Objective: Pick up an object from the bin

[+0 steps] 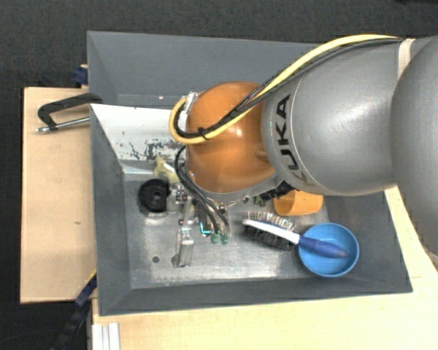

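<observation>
Grey arm (350, 115) nearest the lens, orange wrist cover (223, 141) under it. Gripper (182, 248) low over the bare floor of the bin (109, 217), towards the left; can't tell how far open, nothing seen in it. Black round knob (153, 195) just up-left, apart. Brush (269, 232) to the right, then blue bowl (328, 250) and orange lump (303, 203). Target unclear. Judged: reach under way, grasp and lift not yet done.
</observation>
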Action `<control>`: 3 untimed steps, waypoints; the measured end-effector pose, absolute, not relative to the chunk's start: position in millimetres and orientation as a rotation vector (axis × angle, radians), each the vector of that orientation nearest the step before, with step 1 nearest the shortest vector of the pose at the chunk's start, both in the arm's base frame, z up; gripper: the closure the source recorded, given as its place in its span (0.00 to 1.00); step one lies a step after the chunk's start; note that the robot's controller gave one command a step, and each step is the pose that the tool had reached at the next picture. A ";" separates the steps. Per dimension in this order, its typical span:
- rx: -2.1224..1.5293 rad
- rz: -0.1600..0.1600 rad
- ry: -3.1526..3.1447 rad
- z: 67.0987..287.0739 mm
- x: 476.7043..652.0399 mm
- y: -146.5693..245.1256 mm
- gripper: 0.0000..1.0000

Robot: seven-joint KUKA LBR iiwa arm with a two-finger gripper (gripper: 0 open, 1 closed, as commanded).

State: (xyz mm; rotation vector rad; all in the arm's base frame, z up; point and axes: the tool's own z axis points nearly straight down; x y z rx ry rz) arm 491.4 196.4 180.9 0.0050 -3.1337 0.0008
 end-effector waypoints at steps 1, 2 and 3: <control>0.003 -0.007 -3.151 173.3 572.3 213.5 0.00; -0.011 -0.008 -3.149 77.2 596.3 203.4 0.00; -0.009 -0.010 -3.150 83.7 597.1 204.8 1.00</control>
